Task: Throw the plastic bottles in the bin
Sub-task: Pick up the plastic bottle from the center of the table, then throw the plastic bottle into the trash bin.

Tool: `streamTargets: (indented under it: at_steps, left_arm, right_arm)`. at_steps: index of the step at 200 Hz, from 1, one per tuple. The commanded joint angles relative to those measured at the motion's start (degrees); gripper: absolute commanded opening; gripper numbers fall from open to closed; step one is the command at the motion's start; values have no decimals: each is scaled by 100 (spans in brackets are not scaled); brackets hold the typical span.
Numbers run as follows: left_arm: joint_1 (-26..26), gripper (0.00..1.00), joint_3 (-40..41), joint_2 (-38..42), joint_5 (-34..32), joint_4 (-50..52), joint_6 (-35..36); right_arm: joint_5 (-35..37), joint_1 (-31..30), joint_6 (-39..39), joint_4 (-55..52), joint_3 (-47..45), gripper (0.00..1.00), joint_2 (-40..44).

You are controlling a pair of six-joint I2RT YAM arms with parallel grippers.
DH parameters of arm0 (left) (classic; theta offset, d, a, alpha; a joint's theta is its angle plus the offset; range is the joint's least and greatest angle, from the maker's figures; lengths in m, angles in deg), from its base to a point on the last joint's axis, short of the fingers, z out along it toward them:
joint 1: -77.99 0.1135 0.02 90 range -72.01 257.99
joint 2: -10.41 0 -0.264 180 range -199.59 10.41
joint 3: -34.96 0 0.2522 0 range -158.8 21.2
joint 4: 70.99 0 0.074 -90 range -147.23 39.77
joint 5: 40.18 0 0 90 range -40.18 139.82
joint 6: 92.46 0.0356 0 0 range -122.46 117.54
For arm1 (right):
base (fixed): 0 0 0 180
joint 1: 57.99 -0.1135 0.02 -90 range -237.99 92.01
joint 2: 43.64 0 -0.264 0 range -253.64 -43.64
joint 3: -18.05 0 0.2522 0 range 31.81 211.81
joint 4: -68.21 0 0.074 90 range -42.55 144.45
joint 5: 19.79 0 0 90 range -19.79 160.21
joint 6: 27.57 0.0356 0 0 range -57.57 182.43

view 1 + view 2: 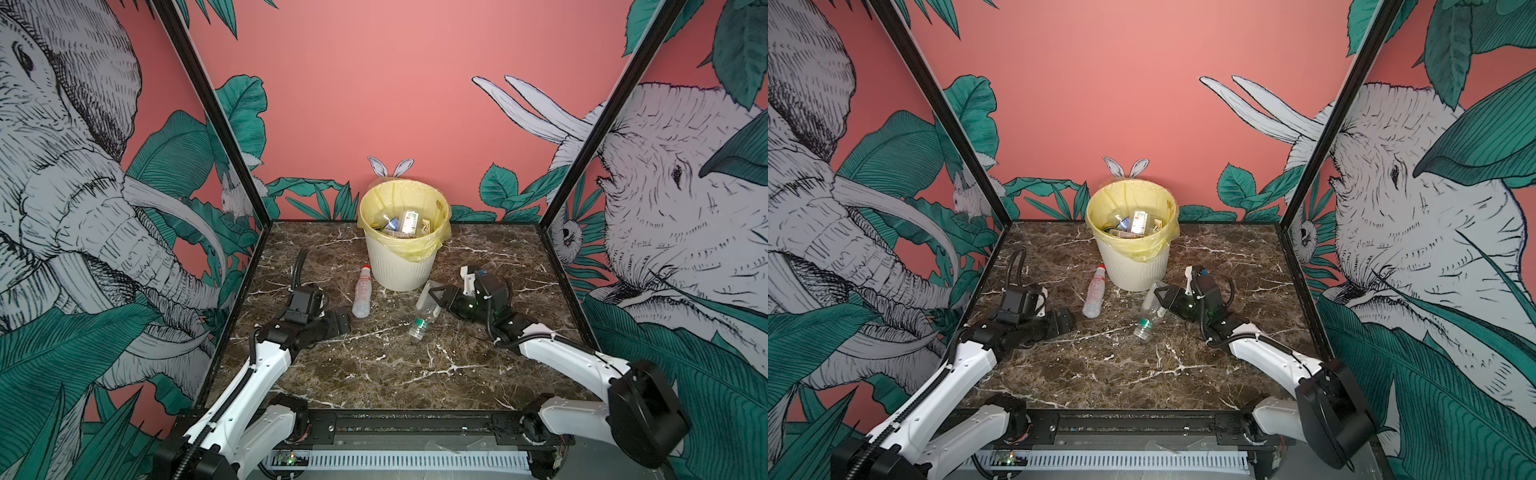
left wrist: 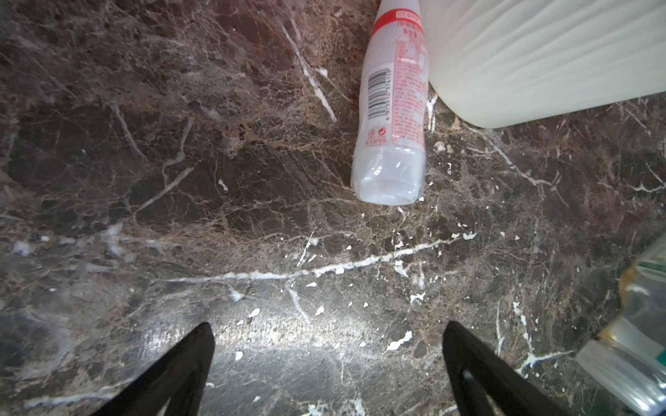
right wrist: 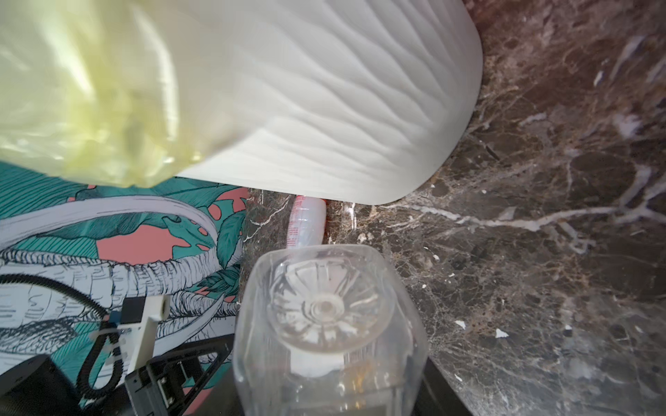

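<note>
Right hand point(image 1: 434, 301) clamps green-capped bottle point(image 1: 419, 323), base toward bin point(image 1: 399, 270); left hand point(image 2: 328, 326) apart.

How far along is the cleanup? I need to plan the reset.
Done: several items already lie in the bin. In hand: the right claw grips the green-labelled bottle. Left: the red-capped bottle lies on the table beside the bin; the left claw is open, empty.

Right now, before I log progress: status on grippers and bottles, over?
Left gripper open, empty, low over table. Right gripper shut on clear bottle beside bin. Red-capped bottle lying beside bin, untouched. Nothing blocking the bin.
</note>
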Motion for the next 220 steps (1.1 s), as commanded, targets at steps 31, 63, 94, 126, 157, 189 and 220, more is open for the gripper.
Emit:
streamTargets:
  at_steps: [31,63,94,126,157,189,220]
  left_arm:
    - [42,99,-118,-55,150,-148,-70]
    - [45,99,96,26,318,-397,-210]
    - [45,99,126,30,328,-370,-191]
    - [45,99,196,22,318,-378,-175]
    - [45,99,274,42,260,-388,-175]
    - [45,99,288,82,280,-407,-176]
    - [46,99,237,72,289,-382,-153]
  right_arm:
    - [354,132,-1115,-1507,464,54,1163]
    - [460,177,-1343,-1882,520,55,1719]
    - [564,184,-1364,-1830,392,55,2128]
    - [491,186,-1370,-1632,480,56,2182]
    - [417,177,-1365,-1587,904,56,1878]
    - [325,173,-1412,-1368,1852,55,1217]
    - [324,118,-1447,-1136,3487,55,93]
